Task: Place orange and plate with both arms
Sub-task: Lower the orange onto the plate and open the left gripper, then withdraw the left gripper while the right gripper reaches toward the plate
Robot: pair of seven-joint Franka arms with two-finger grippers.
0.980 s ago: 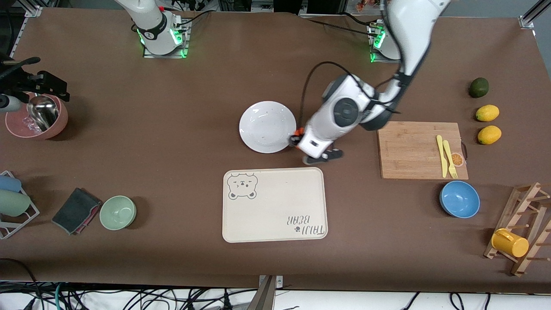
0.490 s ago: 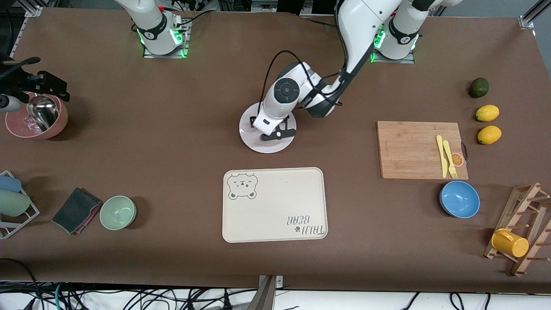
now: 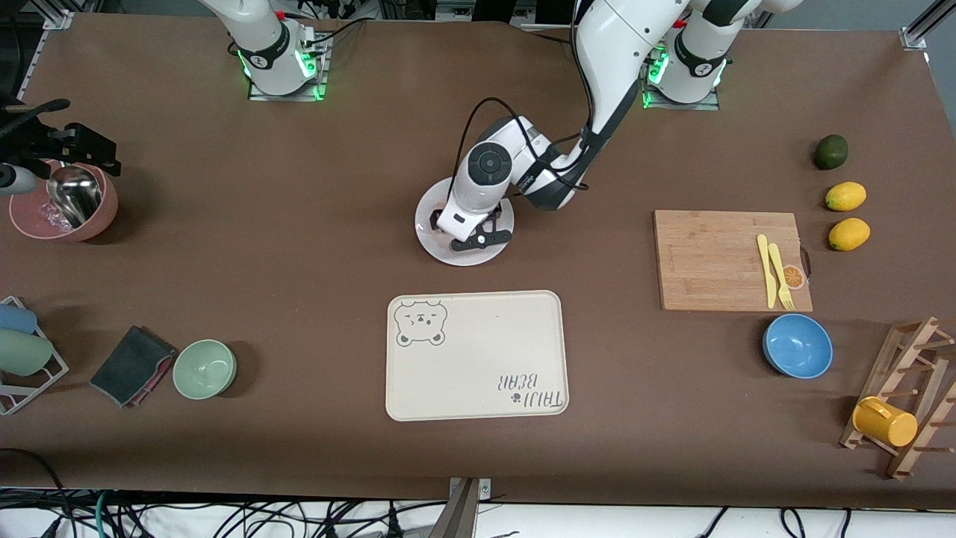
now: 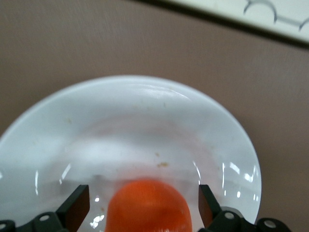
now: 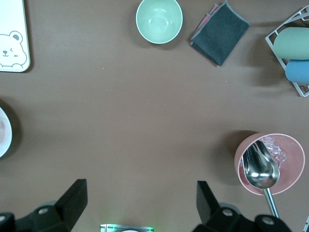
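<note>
The white plate (image 3: pixel 432 224) sits mid-table, farther from the front camera than the cream tray. My left gripper (image 3: pixel 476 236) is low over the plate, and its wrist hides the orange in the front view. In the left wrist view the orange (image 4: pixel 148 205) rests on the plate (image 4: pixel 145 121) between my open fingers (image 4: pixel 77 209), with a gap on each side. My right gripper (image 5: pixel 140 208) is open and empty, held high over the table near its own base and at the left edge of the front view. The plate's edge shows in the right wrist view (image 5: pixel 3 133).
The cream bear tray (image 3: pixel 476 355) lies nearer the front camera than the plate. Toward the left arm's end are a cutting board (image 3: pixel 728 258) with yellow cutlery, a blue bowl (image 3: pixel 798 345), two lemons and a green fruit. Toward the right arm's end are a pink bowl (image 3: pixel 63 205), a green bowl (image 3: pixel 205 368) and a cloth.
My left arm swung from beside the plate, toward the cutting board, to over the plate, carrying the orange. In the last half second it only shifted slightly.
</note>
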